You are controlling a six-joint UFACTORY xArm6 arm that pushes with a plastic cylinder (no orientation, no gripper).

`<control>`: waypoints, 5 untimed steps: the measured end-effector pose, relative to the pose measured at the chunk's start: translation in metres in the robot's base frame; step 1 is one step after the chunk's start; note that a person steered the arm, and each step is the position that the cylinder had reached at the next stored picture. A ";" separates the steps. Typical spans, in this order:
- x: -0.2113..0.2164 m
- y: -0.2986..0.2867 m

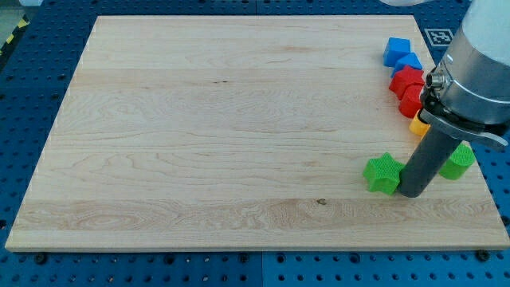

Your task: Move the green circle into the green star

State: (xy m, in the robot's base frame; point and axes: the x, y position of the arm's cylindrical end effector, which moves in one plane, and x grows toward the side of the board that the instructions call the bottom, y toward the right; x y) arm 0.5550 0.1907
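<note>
You have my tip (410, 193) resting on the counter (199, 135) near its lower right corner, and this rod carries no pincer, so there is nothing to report as spread or pressed together. Just to the view's left of the tip sits the green star (382, 174), touching or nearly touching the rod. On the rod's other side, toward the view's right, you can see the green circle (458, 162), partly hidden behind the rod, so the tip stands between the two green blocks. Farther up along the right edge, a yellow block (418, 126) peeks out beside the arm, its shape unclear. Beyond it lie two red blocks (408, 88) pressed together, then two blue blocks (400, 54) at the far end.
</note>
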 end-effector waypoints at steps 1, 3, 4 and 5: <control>0.006 0.000; 0.010 0.084; 0.003 0.134; -0.038 0.138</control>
State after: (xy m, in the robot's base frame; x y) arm 0.5172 0.3283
